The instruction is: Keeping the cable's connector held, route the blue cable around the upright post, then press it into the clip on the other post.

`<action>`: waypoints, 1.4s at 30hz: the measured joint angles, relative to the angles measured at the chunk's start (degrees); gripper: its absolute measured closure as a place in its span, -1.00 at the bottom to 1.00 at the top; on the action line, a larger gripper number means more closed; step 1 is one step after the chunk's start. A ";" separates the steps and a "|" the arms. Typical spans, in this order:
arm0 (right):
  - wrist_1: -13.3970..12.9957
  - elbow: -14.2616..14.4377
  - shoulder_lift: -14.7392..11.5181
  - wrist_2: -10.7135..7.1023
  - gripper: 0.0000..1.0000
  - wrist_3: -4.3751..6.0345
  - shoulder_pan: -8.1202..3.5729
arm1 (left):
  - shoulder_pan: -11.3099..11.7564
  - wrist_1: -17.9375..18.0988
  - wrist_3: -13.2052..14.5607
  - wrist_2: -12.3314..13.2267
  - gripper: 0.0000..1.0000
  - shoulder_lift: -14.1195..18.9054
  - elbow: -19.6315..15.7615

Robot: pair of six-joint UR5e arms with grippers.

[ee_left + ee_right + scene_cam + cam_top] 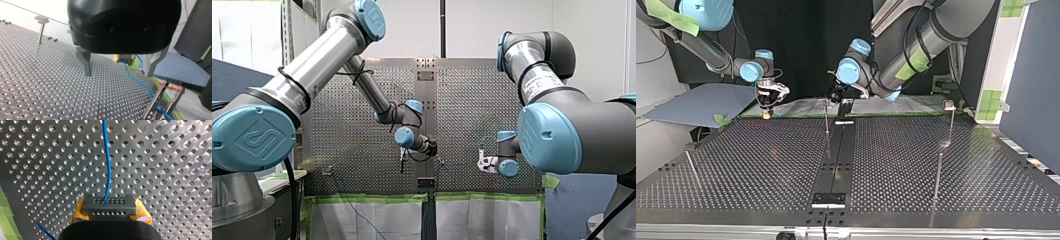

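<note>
My right gripper is shut on the dark grey connector, its yellow pads on both sides. The blue cable leaves the connector and runs away over the perforated table. In the top view my right gripper hangs over the table's far edge, left of centre. My left gripper stands open with nothing between its metal fingers. Beyond it I see the connector, and the blue cable runs from it into a two-pronged metal clip with orange marks. A thin upright post stands just under my left gripper.
Another post with a small head stands at the top view's right, and a short one at its left. A far post shows in the left wrist view. Green tape and a grey sheet lie past the table's far edge.
</note>
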 joint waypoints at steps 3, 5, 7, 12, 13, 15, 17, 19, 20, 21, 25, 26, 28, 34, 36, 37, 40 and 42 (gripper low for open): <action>0.02 0.00 0.00 0.00 1.00 0.01 0.00 | -0.60 1.42 -1.67 -0.67 -1.00 0.20 -1.70; 0.02 0.01 0.00 0.00 1.00 0.03 0.00 | -0.91 2.62 -2.90 -0.83 -1.00 0.14 -2.94; 0.02 0.01 0.00 0.00 1.00 0.06 0.00 | -1.06 3.67 -3.97 -0.87 -1.00 0.11 -4.00; 0.02 0.00 0.00 0.00 1.00 0.09 0.00 | -1.16 6.72 -7.05 -0.31 -1.00 -0.82 -7.09; 0.02 0.01 0.00 0.00 1.00 0.10 0.00 | -1.14 7.32 -7.64 -0.15 -1.00 -1.20 -7.66; 0.02 0.01 0.00 0.00 1.00 0.12 0.01 | -1.10 8.59 -8.92 0.12 -1.00 -2.15 -8.96; 0.02 0.01 0.00 0.00 1.00 0.13 0.04 | -1.17 9.86 -10.18 0.22 -1.00 -3.23 -10.23; 0.03 0.01 0.00 0.00 1.00 0.15 0.06 | -1.20 10.87 -11.04 0.14 -1.00 -4.17 -11.22; 0.03 0.01 0.00 0.00 1.00 0.16 0.07 | -1.20 11.47 -11.23 0.04 -1.00 -4.81 -11.77; 0.03 0.00 0.00 0.00 1.00 0.16 0.07 | -1.20 11.88 -11.21 -0.03 -1.00 -5.32 -12.08; 0.03 -0.01 0.00 -0.01 1.00 0.17 0.08 | -1.29 13.83 -10.35 -0.19 -1.00 -7.28 -12.54; 0.03 0.00 0.00 -0.02 1.00 0.17 0.09 | -1.38 14.40 -10.08 -0.17 -1.00 -7.59 -12.33; 0.04 0.00 0.00 -0.05 1.00 0.17 0.09 | -1.60 14.97 -9.78 -0.09 -1.00 -7.84 -11.65; 0.03 -0.02 0.00 -0.16 1.00 0.18 0.10 | -2.80 14.39 -9.53 -0.37 -1.00 -8.03 -8.55; -0.03 -0.03 0.00 -0.17 1.00 0.18 0.10 | -3.23 13.70 -9.61 -0.69 -1.00 -8.04 -7.39; -0.07 -0.03 0.00 -0.17 1.00 0.18 0.10 | -3.39 13.45 -9.65 -0.78 -1.00 -8.04 -6.92; -0.17 -0.03 0.00 -0.19 1.00 0.18 0.11 | -3.75 12.90 -9.77 -0.97 -1.00 -8.05 -5.41; -0.18 -0.02 0.00 -0.29 1.00 0.18 0.13 | -3.85 12.74 -9.81 -1.14 -1.00 -8.05 -4.47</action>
